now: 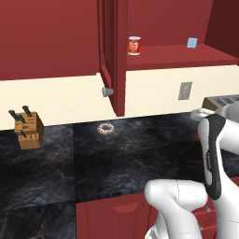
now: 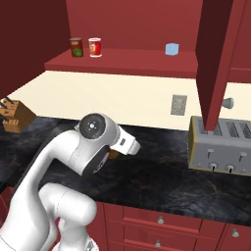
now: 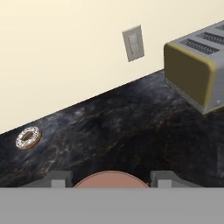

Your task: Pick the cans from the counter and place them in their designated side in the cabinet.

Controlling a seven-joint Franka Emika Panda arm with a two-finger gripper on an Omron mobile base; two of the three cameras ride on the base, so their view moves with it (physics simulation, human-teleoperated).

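My jaws (image 3: 112, 183) are clamped on a can (image 3: 112, 180), above the tabletop (image 3: 131, 127), toaster (image 3: 199, 72) ahead, donut (image 3: 29, 138) off left

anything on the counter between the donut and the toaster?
Nothing. In the hand view the black counter runs bare from the donut to the toaster; the wall outlet sits above that stretch, on the wall, not the counter.

a sprinkled donut (image 1: 105, 129) lies near the cream wall. a knife block (image 1: 28, 129) stands well apart from it. a grey toaster (image 2: 220, 145) stands below a wall switch plate (image 2: 178, 104). a small light-blue box (image 2: 171, 49) is on the shelf.
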